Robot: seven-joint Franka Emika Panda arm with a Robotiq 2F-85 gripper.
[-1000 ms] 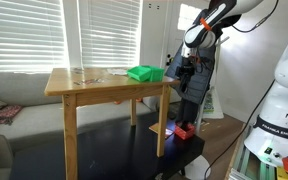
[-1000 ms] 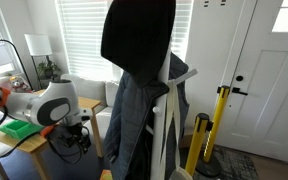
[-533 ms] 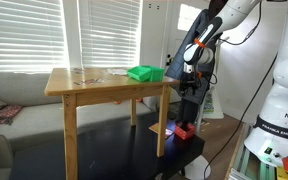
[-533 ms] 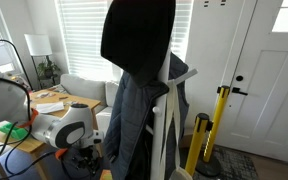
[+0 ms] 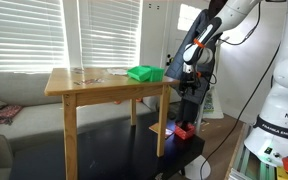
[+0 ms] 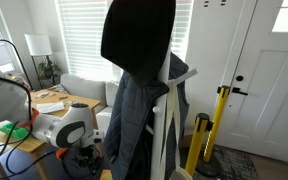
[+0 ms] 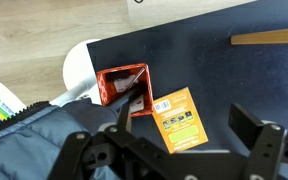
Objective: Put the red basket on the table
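The red basket (image 7: 123, 84) stands on the low black platform (image 7: 204, 60), open side up, with something pale inside it. In an exterior view the red basket (image 5: 184, 131) sits below the table's right end. My gripper (image 7: 189, 122) hangs above it, open and holding nothing. Its left finger (image 7: 125, 110) overlaps the basket's lower edge and its right finger (image 7: 250, 124) stands far off to the right. The light wooden table (image 5: 84, 86) is tall, and my gripper (image 5: 189, 97) hangs just past its right edge.
An orange card (image 7: 176, 116) lies on the platform between my fingers. A green basket (image 5: 144, 73) sits on the table. A dark jacket (image 7: 29, 135) on a stand (image 6: 139, 90) hangs close beside the red basket. A table leg (image 7: 270, 38) crosses the top right.
Over the first half second the arm came down beside the table's right end, toward the red basket. Since then it has kept coming down, and the jaws stayed open.
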